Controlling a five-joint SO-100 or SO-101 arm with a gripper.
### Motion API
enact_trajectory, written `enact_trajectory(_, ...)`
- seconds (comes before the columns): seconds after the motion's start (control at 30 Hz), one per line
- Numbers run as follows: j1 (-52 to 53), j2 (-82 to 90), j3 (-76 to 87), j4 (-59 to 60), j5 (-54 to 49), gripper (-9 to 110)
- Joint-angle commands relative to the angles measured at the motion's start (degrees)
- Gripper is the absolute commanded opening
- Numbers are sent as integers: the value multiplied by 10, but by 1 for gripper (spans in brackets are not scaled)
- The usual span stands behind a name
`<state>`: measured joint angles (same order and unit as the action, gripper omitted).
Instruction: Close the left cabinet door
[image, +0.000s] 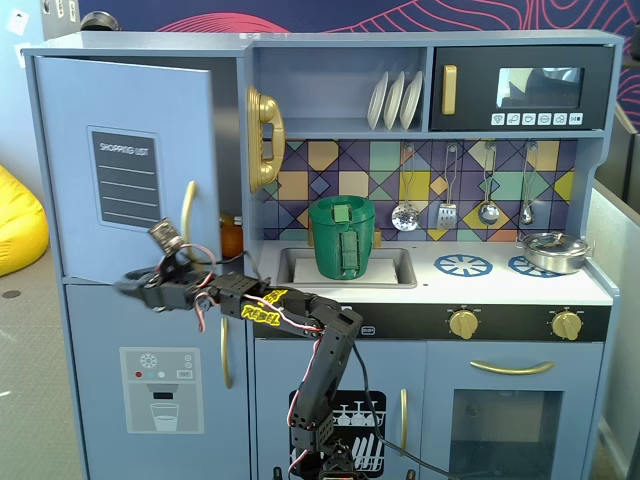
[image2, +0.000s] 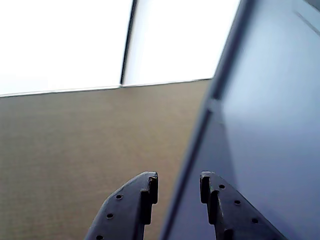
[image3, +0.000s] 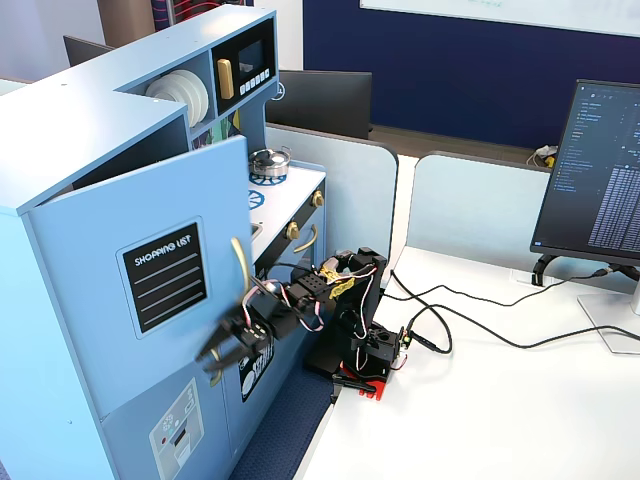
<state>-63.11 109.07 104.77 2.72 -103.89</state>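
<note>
The left cabinet door (image: 125, 165) is light blue with a black "SHOPPING LIST" panel and a curved gold handle (image: 188, 215). It stands ajar, swung a little out from the cabinet, as both fixed views show (image3: 150, 290). My gripper (image: 125, 286) reaches left in front of the door's lower edge, just below the handle (image3: 240, 262). In the other fixed view the gripper (image3: 212, 354) lies close to the door face. In the wrist view the gripper (image2: 179, 187) is open and empty, with the blue door surface (image2: 270, 125) to the right of the jaws.
The lower blue door with the ice dispenser graphic (image: 160, 390) is below the gripper. A gold toy phone (image: 265, 138), a green cup in the sink (image: 342, 238), a pot (image: 553, 250) and the microwave (image: 520, 88) lie to the right. A monitor (image3: 600, 170) and cables (image3: 480, 320) are on the white desk.
</note>
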Motion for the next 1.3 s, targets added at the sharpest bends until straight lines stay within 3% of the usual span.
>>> enact_trajectory(0.0, 83, 35, -17, -38, -20, 0)
enact_trajectory(0.23, 194, -9, -55, -76, -37, 0)
enact_trajectory(0.47, 206, 6, -28, -80, -28, 0)
enact_trajectory(0.83, 163, 333, 170, 299, 69, 0)
enact_trajectory(0.97, 245, 449, 267, 408, 92, 0)
enact_trajectory(1.27, 548, 567, 493, 560, 64, 0)
